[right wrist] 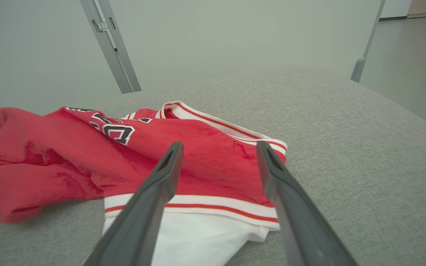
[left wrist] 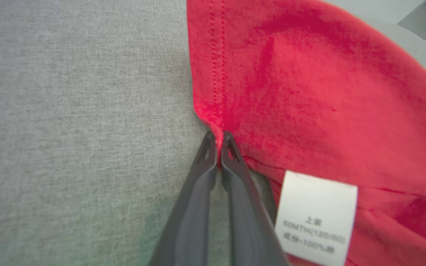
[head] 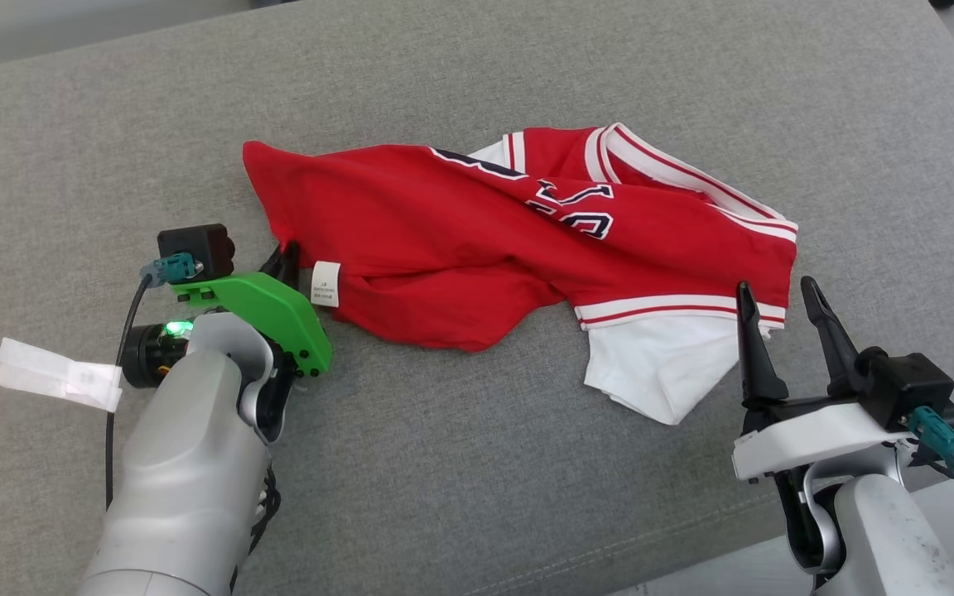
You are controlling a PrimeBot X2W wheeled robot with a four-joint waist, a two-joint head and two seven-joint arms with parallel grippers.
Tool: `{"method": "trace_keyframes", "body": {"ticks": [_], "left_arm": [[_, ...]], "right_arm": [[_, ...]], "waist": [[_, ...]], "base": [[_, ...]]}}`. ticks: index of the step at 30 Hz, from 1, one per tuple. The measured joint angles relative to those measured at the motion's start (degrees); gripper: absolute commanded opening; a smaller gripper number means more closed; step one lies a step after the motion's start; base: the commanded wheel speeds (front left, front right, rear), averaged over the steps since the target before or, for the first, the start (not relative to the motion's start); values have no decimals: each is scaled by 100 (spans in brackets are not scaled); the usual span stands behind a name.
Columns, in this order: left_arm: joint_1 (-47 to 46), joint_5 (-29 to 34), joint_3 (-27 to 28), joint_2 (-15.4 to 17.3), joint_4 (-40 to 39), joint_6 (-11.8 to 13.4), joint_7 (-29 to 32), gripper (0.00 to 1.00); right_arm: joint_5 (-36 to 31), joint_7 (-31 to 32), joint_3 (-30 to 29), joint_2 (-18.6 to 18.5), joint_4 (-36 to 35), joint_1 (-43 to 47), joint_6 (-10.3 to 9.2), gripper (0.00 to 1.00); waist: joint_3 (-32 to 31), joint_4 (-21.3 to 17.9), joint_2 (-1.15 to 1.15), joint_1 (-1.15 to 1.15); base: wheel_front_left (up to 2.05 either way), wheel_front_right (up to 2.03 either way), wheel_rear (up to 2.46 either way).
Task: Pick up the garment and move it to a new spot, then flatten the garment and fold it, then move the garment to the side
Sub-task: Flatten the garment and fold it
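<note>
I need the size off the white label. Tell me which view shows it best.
Left wrist view: the label is close, its print partly legible. Head view: a tiny tag by the left gripper. Right wrist view faces the striped hem.

Place: a robotics test room or lab (nothing domestic stands around the work surface).
Work surface: a broad pad upholstered in grey woven cloth, with a stitched seam along its near edge.
Framing: a bare grey metal strut rises behind the pad, and another post stands at its far corner.
Surroundings: plain pale backdrop and smooth grey floor.
Rig marks: a white tape strip by a black cable, and a cabled camera on a green bracket.
</note>
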Motion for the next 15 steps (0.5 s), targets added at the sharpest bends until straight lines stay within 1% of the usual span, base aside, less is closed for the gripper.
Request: {"method": "trace_keyframes", "body": {"ticks": [4, 8, 11, 15], "left_arm": [[3, -105, -69, -21, -126, -70, -444, 0], [162, -318, -96, -23, -464, -118, -865, 0], [500, -485, -80, -25, -922, -129, -1034, 0], [1243, -742, -60, -13, -1839, -147, -1073, 0]], "right_arm": [[0, 0, -8, 3, -8, 1, 0, 100], [-10, -1, -59, 3, -22, 41, 0, 100], [-32, -3, -153, 5, -27, 116, 0, 100], [-76, -5, -309, 5, -53, 255, 0, 100]], "waist": [[-66, 101, 0, 0], [-155, 253, 0, 0], [-233, 394, 0, 0], [-342, 623, 0, 0]], "base": [[0, 0, 0], [0, 0, 0], [0, 0, 0], [0, 0, 0]]}}
